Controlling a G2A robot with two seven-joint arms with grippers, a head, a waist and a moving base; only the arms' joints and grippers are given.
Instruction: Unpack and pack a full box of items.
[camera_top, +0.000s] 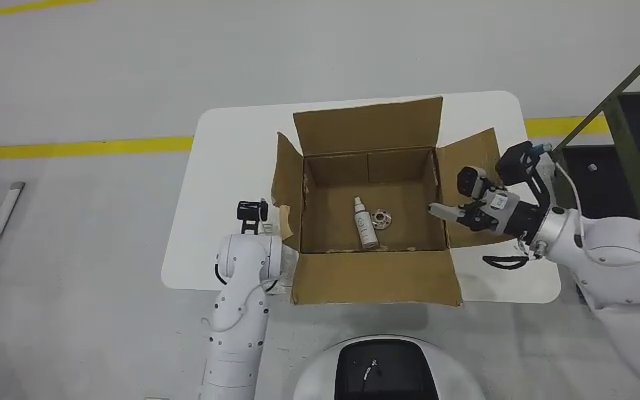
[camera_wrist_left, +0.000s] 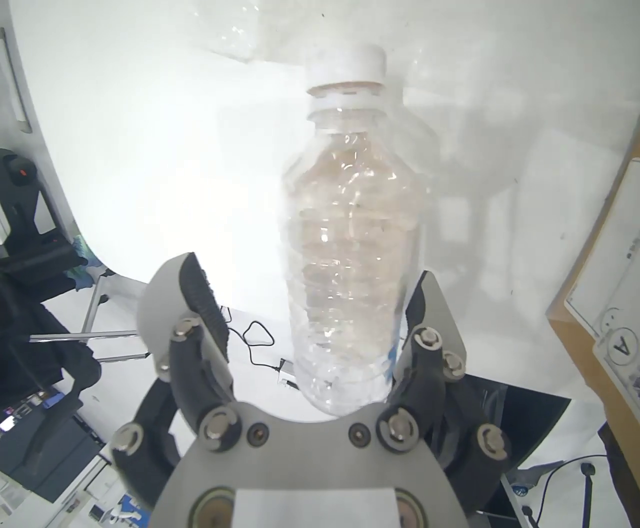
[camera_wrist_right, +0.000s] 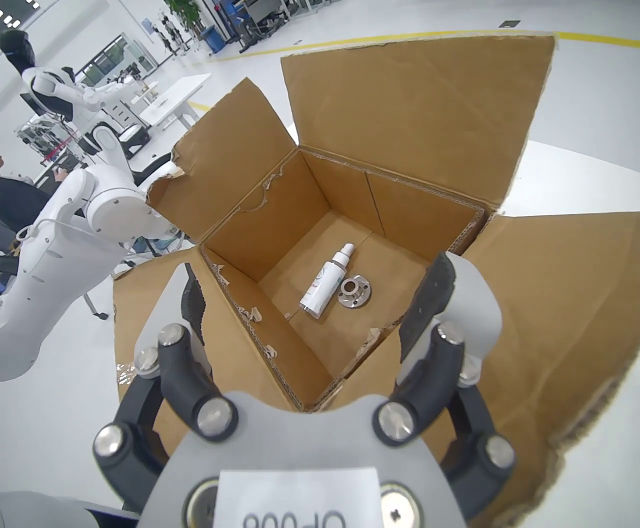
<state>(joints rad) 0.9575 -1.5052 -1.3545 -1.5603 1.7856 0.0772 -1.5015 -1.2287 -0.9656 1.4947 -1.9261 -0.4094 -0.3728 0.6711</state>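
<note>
Box (camera_top: 375, 280) sits open mid-table (camera_top: 230, 160), all four flaps folded out, so you get straight-down access. Left gripper (camera_wrist_left: 309, 277) is just left of the box's left flap, jaws spread around a clear water bottle (camera_wrist_left: 350, 240). One pad stands off it, so I'd call that released, not gripped. Can't tell if the bottle rests on the table. Right gripper (camera_wrist_right: 315, 277) hangs over the right flap, unclenched and empty, aimed into the box. On the box floor: a spray bottle (camera_top: 366, 222) lying flat, a metal flange (camera_top: 383, 216) just right of it. Right wall is your obstacle going in.

top view high over table (camera_top: 230, 180) and box (camera_top: 370, 130); right wrist close, down into same box; left wrist beside it
</note>
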